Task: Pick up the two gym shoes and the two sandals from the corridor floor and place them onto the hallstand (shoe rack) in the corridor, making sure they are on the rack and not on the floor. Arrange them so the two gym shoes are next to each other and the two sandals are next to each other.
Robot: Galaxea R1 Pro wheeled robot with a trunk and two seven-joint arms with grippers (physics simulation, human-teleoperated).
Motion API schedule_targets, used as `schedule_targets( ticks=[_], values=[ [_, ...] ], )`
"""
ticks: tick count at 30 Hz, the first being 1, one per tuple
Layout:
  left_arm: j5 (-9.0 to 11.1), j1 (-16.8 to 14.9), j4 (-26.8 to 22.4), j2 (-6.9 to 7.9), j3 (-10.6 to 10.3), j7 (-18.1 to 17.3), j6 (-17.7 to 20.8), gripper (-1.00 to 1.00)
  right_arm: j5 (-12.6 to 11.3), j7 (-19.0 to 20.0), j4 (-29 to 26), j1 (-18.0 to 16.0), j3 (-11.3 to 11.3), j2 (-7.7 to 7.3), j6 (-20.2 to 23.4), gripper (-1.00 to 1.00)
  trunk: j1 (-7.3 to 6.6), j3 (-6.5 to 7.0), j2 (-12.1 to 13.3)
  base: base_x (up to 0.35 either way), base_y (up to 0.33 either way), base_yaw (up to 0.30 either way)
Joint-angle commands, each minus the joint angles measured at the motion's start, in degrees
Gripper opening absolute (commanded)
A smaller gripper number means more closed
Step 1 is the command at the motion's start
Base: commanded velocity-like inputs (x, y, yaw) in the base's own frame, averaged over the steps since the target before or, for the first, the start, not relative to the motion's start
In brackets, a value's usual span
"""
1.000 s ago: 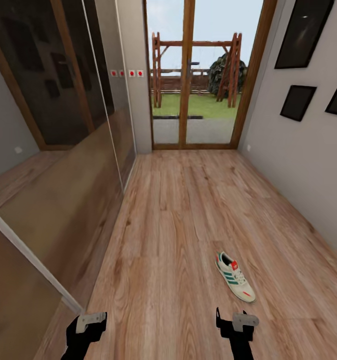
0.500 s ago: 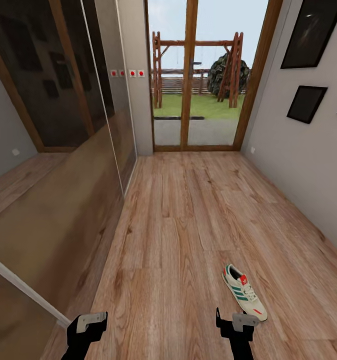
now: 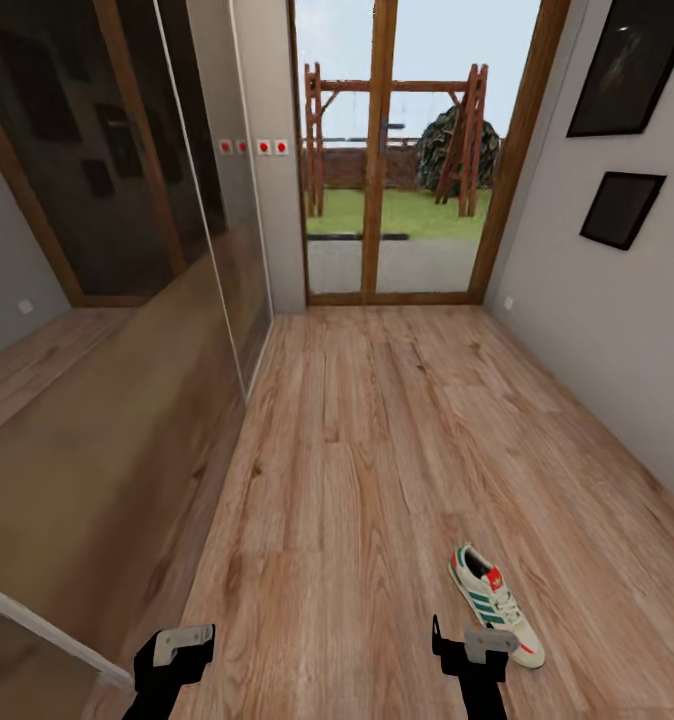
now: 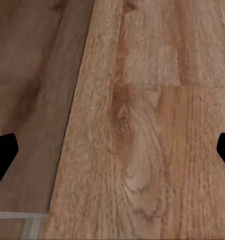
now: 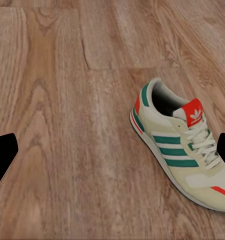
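Gym shoe (image 3: 495, 604) seen flat on corridor floor (image 3: 357, 470), just beside right hand (image 3: 472, 640). Both hands spread, empty. Shoe judged light, soft-sided; heel collar best pinched.

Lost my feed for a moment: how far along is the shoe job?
Nothing looks done. One gym shoe lies upright on the corridor floor, just ahead of the right gripper. Nothing is in hand: in both wrist views the jaws stand wide apart with only floor or the shoe between them, the left gripper included. Picking and racking are left.
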Motion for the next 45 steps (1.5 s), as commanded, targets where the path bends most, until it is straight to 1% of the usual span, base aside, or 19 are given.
schedule_targets(
  ticks=[1,9,12,34,45],
  values=[
    [-0.6,0.0,0.0,-0.08,0.3,0.0,-0.2,1.0,0.6,-0.3,0.0,0.0,-0.3,0.04,-0.1,1.0,0.02,-0.05,0.0,0.3,0.0,0.0],
    [-0.6,-0.1,0.0,-0.09,0.3,0.0,-0.3,1.0,0.6,-0.3,0.0,0.0,-0.3,0.04,-0.1,1.0,0.02,-0.05,0.0,0.084,0.0,0.0],
    [-0.6,-0.1,0.0,-0.09,0.3,0.0,-0.3,1.0,0.6,-0.3,0.0,0.0,-0.3,0.04,-0.1,1.0,0.02,-0.05,0.0,0.229,0.0,0.0],
    [-0.6,-0.1,-0.1,-0.09,0.4,0.0,-0.2,1.0,0.6,-0.3,0.0,0.0,-0.3,0.04,-0.1,1.0,0.02,-0.05,0.0,0.327,0.0,0.0],
    [-0.6,-0.1,-0.1,-0.18,0.3,0.0,-0.2,1.0,0.6,-0.3,0.0,0.0,-0.3,0.04,-0.1,1.0,0.02,-0.05,0.0,0.056,0.0,0.0]
  ],
)
